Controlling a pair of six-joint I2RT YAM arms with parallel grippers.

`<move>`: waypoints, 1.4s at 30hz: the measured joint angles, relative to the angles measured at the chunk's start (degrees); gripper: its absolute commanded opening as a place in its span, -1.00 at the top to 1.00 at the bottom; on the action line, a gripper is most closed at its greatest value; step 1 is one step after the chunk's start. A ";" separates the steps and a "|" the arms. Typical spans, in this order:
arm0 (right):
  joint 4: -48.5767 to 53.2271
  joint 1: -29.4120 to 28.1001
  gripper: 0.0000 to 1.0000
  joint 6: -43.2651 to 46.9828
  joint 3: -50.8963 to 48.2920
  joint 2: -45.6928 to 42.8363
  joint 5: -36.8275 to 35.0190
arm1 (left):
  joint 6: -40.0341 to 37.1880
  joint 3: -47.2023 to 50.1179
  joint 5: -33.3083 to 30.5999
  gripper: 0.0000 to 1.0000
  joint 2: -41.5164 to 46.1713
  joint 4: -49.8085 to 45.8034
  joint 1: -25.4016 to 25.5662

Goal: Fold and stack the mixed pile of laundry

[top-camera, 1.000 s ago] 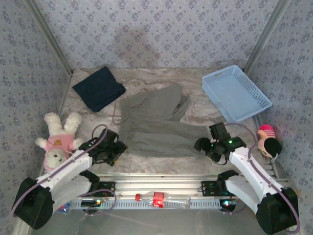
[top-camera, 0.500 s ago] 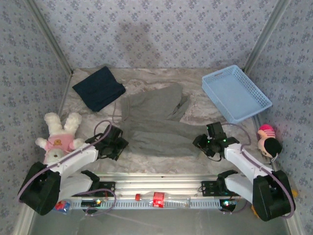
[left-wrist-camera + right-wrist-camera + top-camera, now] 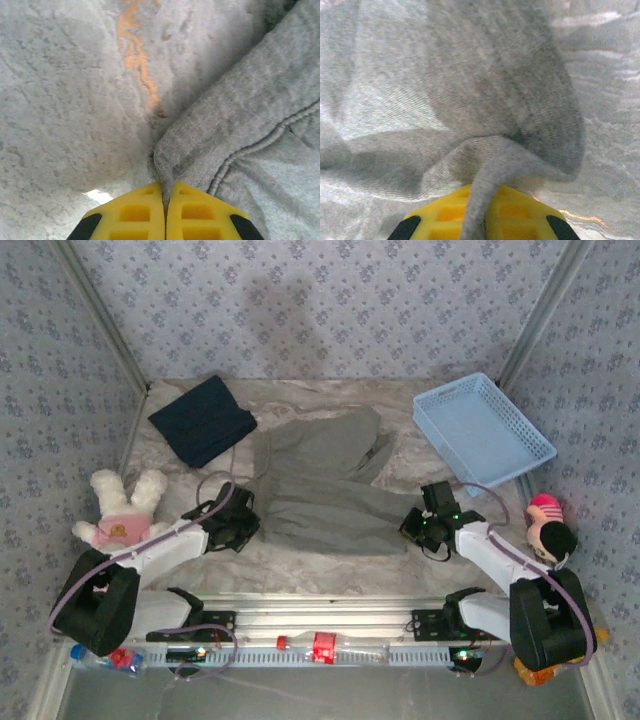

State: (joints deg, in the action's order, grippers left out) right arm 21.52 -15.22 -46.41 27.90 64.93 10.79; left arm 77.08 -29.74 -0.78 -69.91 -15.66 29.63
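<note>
grey garment (image 3: 320, 485): long axis near edge to far, leaning right | left gripper (image 3: 245, 526): clamped on its near-left corner | right gripper (image 3: 411, 527): clamped on its near-right corner

- The grey garment (image 3: 320, 490) is soft knitted cloth, matt, with a fine melange fleck and a raised stitched seam up close (image 3: 260, 115); its ribbed weave shows in the right wrist view (image 3: 485, 85).
- The navy T-shirt (image 3: 203, 420) is smooth, dull cloth.
- The surface (image 3: 65, 100) looks like a pale marbled covering, rough and finely grained, with an orange vein.
- The left gripper (image 3: 165, 192) and the right gripper (image 3: 479, 195) have yellow moulded plastic fingers (image 3: 135, 212), satin, with recessed pockets.
- The basket (image 3: 485, 435) is light blue plastic lattice with a slight sheen.
- The plush toy (image 3: 120, 515) is fluffy white pile.
- The front rail (image 3: 330, 615) is bare ribbed metal.
</note>
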 measured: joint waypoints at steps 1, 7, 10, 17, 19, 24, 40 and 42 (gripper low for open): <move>0.68 0.00 1.00 0.42 0.42 -0.66 -0.09 | -0.28 -0.31 -0.02 1.00 0.57 -0.72 0.13; 3.02 2.19 1.00 0.83 2.60 -2.40 2.05 | -4.04 -5.68 0.15 1.00 2.69 -7.96 -0.98; 4.48 3.91 1.00 1.77 10.47 3.52 3.85 | -7.28 -13.49 1.40 1.00 -0.20 -10.14 -4.02; 5.38 7.32 1.00 5.33 44.30 21.40 9.73 | -15.82 -41.20 8.00 1.00 -15.93 -12.44 -13.86; 5.18 8.15 1.00 5.81 55.36 25.70 11.58 | -18.40 -51.98 10.51 1.00 -20.92 -13.07 -15.74; 2.75 10.88 1.00 5.60 81.79 34.36 18.03 | -24.48 -81.13 15.96 1.00 -30.40 -14.91 -18.10; -0.79 12.79 0.23 6.71 52.96 13.81 25.42 | -28.50 -52.74 16.46 1.00 -6.36 -9.53 -16.76; 1.27 11.85 -0.84 6.71 40.28 8.70 25.24 | -26.05 -36.54 14.75 1.00 -1.64 -9.14 -14.16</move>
State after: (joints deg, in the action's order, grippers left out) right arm 22.79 -3.38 -39.70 68.18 73.63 36.03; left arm 51.03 -66.28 13.98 -71.55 -24.80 15.46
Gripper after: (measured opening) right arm 0.387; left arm 0.063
